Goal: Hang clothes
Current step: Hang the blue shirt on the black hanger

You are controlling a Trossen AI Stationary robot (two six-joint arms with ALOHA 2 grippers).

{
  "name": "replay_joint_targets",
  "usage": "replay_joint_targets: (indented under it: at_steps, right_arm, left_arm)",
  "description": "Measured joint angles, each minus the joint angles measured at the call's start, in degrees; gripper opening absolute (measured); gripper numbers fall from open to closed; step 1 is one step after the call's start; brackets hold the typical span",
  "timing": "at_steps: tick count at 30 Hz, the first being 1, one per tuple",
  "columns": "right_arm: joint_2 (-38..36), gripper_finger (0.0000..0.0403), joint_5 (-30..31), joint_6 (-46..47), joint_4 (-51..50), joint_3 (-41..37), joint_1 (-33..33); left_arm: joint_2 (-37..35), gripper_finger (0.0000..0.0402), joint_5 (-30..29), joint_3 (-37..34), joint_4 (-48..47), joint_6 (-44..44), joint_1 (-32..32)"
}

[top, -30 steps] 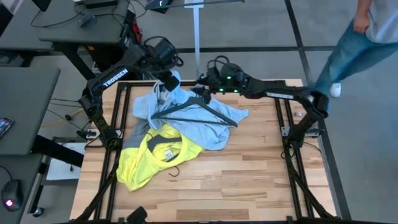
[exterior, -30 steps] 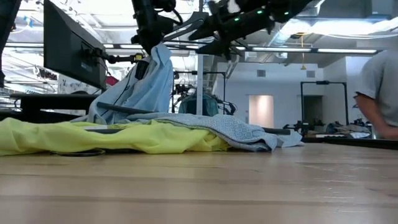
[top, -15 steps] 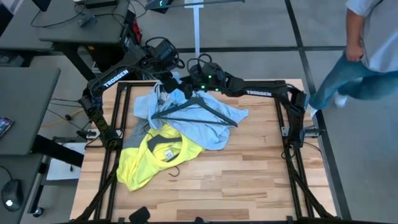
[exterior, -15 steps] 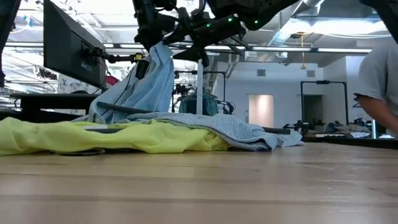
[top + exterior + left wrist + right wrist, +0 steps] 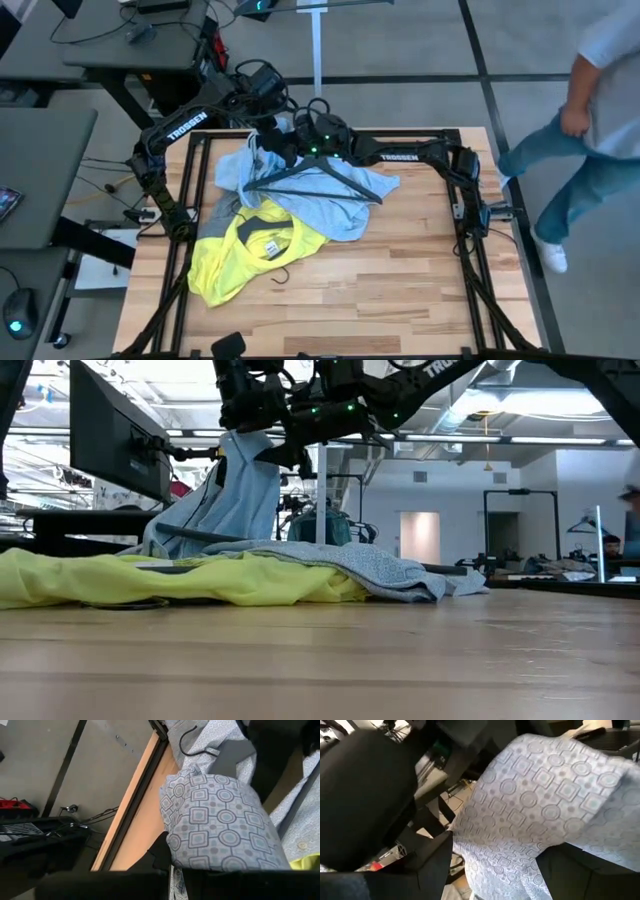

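Observation:
The pale light-blue patterned shirt (image 5: 330, 195) lies crumpled at the table's far middle, with one part pulled up into a peak (image 5: 245, 480). A thin black hanger (image 5: 310, 172) lies on it. The neon-yellow T-shirt (image 5: 250, 250) lies nearer, on the left, with the grey T-shirt (image 5: 213, 215) partly under it. My left gripper (image 5: 268, 128) is shut on the peak's top. My right gripper (image 5: 290, 143) is open right beside it; its fingers (image 5: 432, 860) stand on either side of the raised cloth (image 5: 540, 800). Whether they touch it, I cannot tell. My left gripper holds the light-blue shirt by a bunched fold at the top of the raised part (image 5: 215, 825), coming from above. One layer or several, I cannot tell. The cloth hangs below the fingers in a slack peak, and the rest of the shirt lies on the table.
Black frame rails (image 5: 470, 230) run along the table's left and right sides. A hanger hook (image 5: 283, 272) shows by the yellow T-shirt. The near right part of the wooden table (image 5: 400, 300) is bare. A person (image 5: 590, 110) walks past beyond the table's right side. A desk (image 5: 110, 40) stands at the far left.
My right gripper has gone toward the table's left edge, along the far side, up to the raised shirt held by my left gripper. The shirt's peak has stayed lifted. The person on the right has walked on.

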Motion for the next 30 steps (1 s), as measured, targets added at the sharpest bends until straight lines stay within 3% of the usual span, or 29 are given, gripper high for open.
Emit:
replay_joint_targets:
  at_steps: [3, 8, 9, 13, 22, 30]
  right_arm:
    - [-0.02, 0.0206, 0.0, -3.32, -0.18, 0.0, -0.46]
    - [-0.02, 0.0037, -1.28, -8.06, -2.41, 0.0, -2.18]
    - [-0.12, 0.002, -2.65, -9.46, -2.89, 0.0, -2.65]
    - [-2.22, 0.0007, -4.0, -13.73, -7.95, 0.0, -4.36]
    - [-14.62, 0.0002, -4.39, -34.51, -33.47, 0.0, -6.87]
    - [-20.35, 0.0001, -4.35, -36.19, -49.96, 0.0, -7.34]
  left_arm:
    - [0.0, 0.0008, 0.09, 0.0, -0.13, 0.27, -0.02]
    - [0.0, 0.0008, 0.33, 0.0, -1.42, 1.93, -0.2]
    - [-0.08, 0.0008, 0.33, 0.0, -1.98, 2.13, -0.2]
    - [-0.88, 0.0008, 0.33, 0.0, -3.37, 2.18, -0.2]
    - [-2.34, 0.0008, 1.95, 0.04, -1.47, 1.98, -0.42]
    - [-2.29, 0.0024, 9.9, 0.09, 6.07, 0.05, -2.57]
